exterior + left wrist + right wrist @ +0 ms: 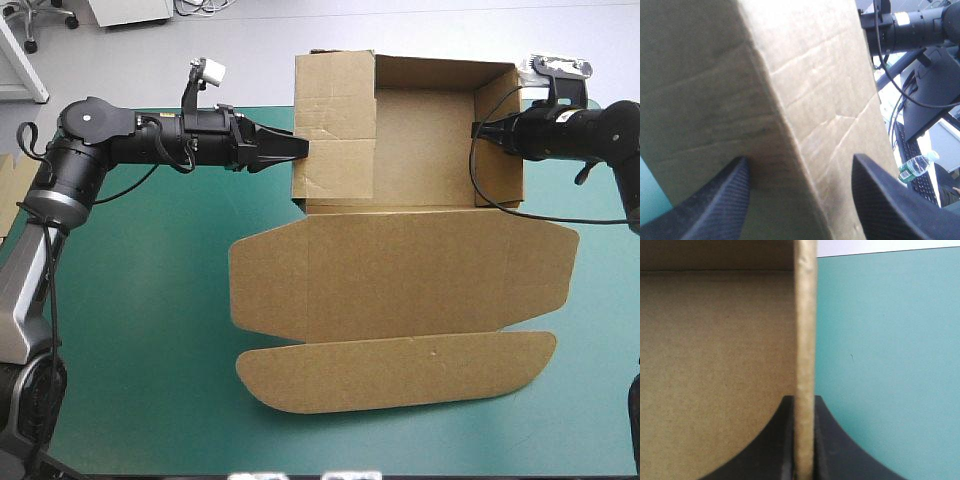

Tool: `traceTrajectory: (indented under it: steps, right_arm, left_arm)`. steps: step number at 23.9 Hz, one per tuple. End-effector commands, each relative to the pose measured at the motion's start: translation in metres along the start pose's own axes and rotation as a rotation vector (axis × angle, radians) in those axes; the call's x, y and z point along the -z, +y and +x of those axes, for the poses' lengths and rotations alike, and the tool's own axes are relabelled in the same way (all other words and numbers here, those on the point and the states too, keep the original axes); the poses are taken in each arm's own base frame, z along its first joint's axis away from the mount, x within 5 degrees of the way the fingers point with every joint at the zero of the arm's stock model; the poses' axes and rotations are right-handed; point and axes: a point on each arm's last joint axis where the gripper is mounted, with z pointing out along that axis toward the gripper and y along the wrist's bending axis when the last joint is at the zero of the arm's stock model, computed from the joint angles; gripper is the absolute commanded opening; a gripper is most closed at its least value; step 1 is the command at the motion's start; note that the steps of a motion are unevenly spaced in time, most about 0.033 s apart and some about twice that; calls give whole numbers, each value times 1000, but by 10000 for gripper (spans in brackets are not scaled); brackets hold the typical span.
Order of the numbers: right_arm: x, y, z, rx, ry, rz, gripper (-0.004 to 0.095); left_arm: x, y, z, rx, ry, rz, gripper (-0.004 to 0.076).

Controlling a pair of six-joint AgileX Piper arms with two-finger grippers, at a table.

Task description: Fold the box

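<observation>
The box (420,140) sits at the far middle of the teal-green cover (150,300) as an open tray, its lid (400,280) flat toward the near edge with the curved tuck flap (400,370) beyond it. Your left gripper (300,148) is released: in its own wrist view the black fingers (720,205) stand well apart, astride the creased ridge of the left wall panel (335,125). That panel looks only partly turned in over the tray floor. Your right gripper (478,130) is clamped on the right wall (805,330), with the board pinched between its fingers. The step in hand appears to be seating that left panel. Use the right-hand clamp as your anchor so the tray cannot slide, and press the panel inward and down along its crease, not at a corner. That way it should tuck evenly without buckling. Little stands in the way: the lid lies clear of both arms, and some spare board (8,190) rests at the table's left edge, well apart.
</observation>
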Motion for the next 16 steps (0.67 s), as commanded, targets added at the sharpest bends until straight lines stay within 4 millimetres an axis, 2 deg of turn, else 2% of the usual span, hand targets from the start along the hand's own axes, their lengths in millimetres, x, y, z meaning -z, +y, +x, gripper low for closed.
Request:
traceTrajectory:
  steps: [1,7,13,16]
  right_arm:
    - [25,11,-16,-23,-135,-34,-17]
    - [25,11,-15,-24,-127,-36,-16]
    - [25,12,-14,-46,-118,-38,-16]
    - [23,18,-13,-31,-106,-45,-13]
  left_arm:
    - [13,-27,-18,-37,-123,43,442]
    - [11,-23,-23,3,-176,-16,442]
    - [-7,-27,-22,13,-172,-95,441]
    - [-13,-28,-21,15,-167,-125,432]
